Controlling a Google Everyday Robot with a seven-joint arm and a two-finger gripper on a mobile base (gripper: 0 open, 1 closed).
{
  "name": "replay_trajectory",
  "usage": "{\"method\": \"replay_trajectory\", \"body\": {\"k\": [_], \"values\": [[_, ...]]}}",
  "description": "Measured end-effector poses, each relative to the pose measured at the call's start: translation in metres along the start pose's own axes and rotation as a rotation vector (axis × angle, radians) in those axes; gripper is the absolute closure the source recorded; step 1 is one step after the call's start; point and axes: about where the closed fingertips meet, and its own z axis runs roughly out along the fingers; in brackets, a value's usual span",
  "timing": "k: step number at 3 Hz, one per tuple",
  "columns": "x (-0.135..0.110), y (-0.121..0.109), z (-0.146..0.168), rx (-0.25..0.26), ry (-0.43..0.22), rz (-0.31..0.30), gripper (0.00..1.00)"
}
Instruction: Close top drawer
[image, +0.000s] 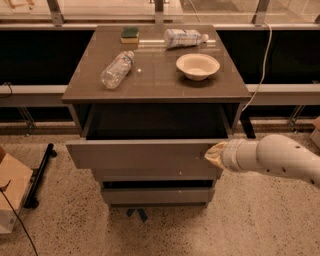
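The top drawer (145, 154) is a wide grey drawer with a flat front panel. It stands pulled out of the cabinet under the brown top (157, 75), and its dark inside shows. My gripper (212, 156) comes in from the right on a white arm (280, 159). Its yellowish tip rests against the right end of the drawer's front panel.
On the top lie a clear plastic bottle (116, 69), a white bowl (197, 65), a green sponge (130, 34) and a white and blue plastic bottle. Lower drawer fronts (155, 195) sit below. A cardboard box (12, 192) and a black bar (40, 174) lie on the floor at left.
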Motion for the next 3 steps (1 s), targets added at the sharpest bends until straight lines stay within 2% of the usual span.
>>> {"method": "replay_trajectory", "body": {"k": [1, 2, 3], "values": [[0.000, 0.000, 0.000, 0.000, 0.000, 0.000, 0.32], [-0.008, -0.026, 0.015, 0.029, -0.028, 0.006, 0.00], [-0.008, -0.026, 0.015, 0.029, -0.028, 0.006, 0.00]]}}
